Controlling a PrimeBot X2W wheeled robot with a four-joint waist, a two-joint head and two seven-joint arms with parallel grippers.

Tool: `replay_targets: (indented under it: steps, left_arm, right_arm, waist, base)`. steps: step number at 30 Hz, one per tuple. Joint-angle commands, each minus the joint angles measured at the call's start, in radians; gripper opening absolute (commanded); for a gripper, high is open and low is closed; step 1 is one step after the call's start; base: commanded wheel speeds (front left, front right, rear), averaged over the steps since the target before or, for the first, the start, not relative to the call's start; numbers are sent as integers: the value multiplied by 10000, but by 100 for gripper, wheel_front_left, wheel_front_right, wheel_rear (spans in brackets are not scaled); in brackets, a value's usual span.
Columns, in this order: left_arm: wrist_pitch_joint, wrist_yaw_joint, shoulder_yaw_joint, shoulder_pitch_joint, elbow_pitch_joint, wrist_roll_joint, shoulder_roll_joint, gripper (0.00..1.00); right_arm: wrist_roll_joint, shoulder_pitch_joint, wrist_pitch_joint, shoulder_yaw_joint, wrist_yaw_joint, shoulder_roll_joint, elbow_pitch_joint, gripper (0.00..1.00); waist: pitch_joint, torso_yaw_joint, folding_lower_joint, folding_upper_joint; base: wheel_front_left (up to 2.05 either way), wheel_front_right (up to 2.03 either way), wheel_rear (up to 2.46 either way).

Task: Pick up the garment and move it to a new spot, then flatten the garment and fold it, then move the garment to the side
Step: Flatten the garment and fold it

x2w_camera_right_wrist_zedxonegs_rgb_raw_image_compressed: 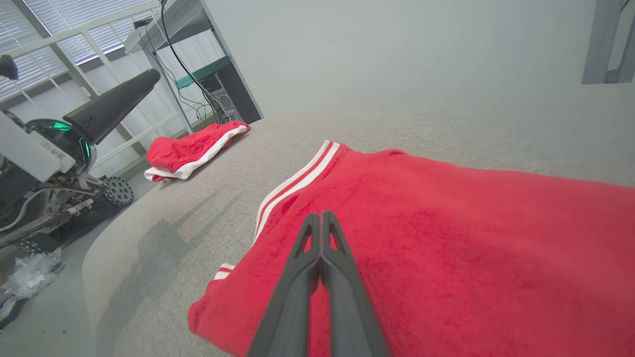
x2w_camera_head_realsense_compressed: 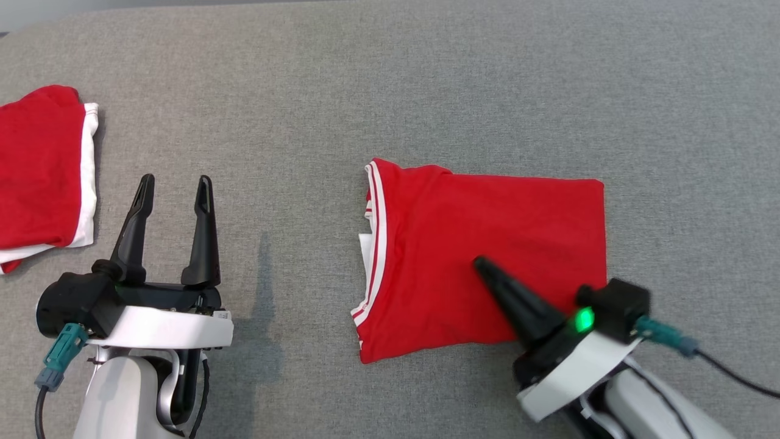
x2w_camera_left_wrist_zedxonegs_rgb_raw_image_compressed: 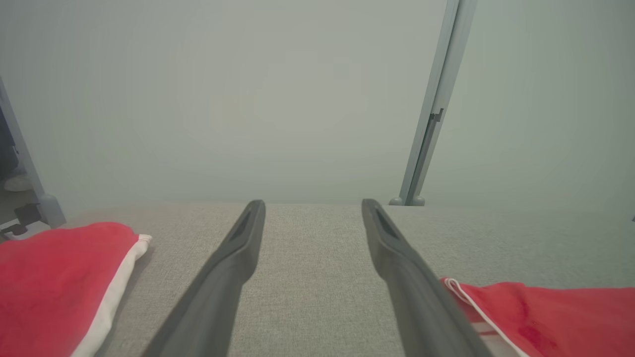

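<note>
A folded red garment (x2w_camera_head_realsense_compressed: 487, 256) with white-striped trim lies flat on the grey surface, right of centre. My right gripper (x2w_camera_head_realsense_compressed: 481, 263) is shut with its tips over the garment's middle, nothing between the fingers; the right wrist view shows the shut fingertips (x2w_camera_right_wrist_zedxonegs_rgb_raw_image_compressed: 320, 218) above the red cloth (x2w_camera_right_wrist_zedxonegs_rgb_raw_image_compressed: 446, 248). Whether they touch the cloth I cannot tell. My left gripper (x2w_camera_head_realsense_compressed: 175, 186) stands open and empty over bare surface to the garment's left. In the left wrist view its fingers (x2w_camera_left_wrist_zedxonegs_rgb_raw_image_compressed: 312, 206) point across the grey surface, with the garment's edge (x2w_camera_left_wrist_zedxonegs_rgb_raw_image_compressed: 545, 317) at the lower right.
A second folded red and white garment (x2w_camera_head_realsense_compressed: 42, 174) lies at the far left edge, also seen as a bundle (x2w_camera_right_wrist_zedxonegs_rgb_raw_image_compressed: 193, 148) in the right wrist view and at the lower left (x2w_camera_left_wrist_zedxonegs_rgb_raw_image_compressed: 59, 282) of the left wrist view. A shelf frame with cables (x2w_camera_right_wrist_zedxonegs_rgb_raw_image_compressed: 198, 59) stands beyond the surface.
</note>
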Motion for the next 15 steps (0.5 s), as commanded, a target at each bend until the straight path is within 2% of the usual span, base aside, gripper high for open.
replay_targets:
  steps: [1, 5, 9, 10, 11, 12, 15]
  left_arm:
    - [-34, -41, 60, -12, 11, 92, 41, 100]
    - [-34, -15, 108, 43, 11, 108, 74, 100]
    - [-33, 27, 141, 132, 16, 135, 110, 100]
    - [-35, 36, 138, 181, 23, 139, 122, 100]
    - [-33, 34, 134, 220, 25, 145, 138, 100]
    - [-35, 25, 102, 248, 25, 144, 149, 100]
    - [-14, 33, 64, 341, 44, 134, 187, 100]
  right_arm:
    - [117, 106, -78, -421, 0, -40, -3, 0]
    - [-131, 318, -104, -1905, 0, 13, 38, 0]
    - [-686, 535, -112, -3817, 0, 69, 87, 0]
    - [-843, 643, -114, -4301, 0, 100, 221, 30]
    - [-1054, 694, -115, -4688, 0, 101, 295, 69]
    - [-1229, 679, -116, -5030, 0, 131, 344, 100]
    - [-1662, 824, -117, -5796, 0, 250, 398, 100]
  waist:
    - [-38, -45, 0, 0]
    - [-155, -161, 0, 0]
    - [-317, -301, 0, 0]
    - [-371, -339, 0, 0]
    - [-424, -369, 0, 0]
    - [-477, -391, 0, 0]
    - [-640, -449, 0, 0]
  base:
    - [0, 0, 0]
    - [0, 0, 0]
    - [0, 0, 0]
    - [0, 0, 0]
    - [0, 0, 0]
    - [0, 0, 0]
    - [0, 0, 0]
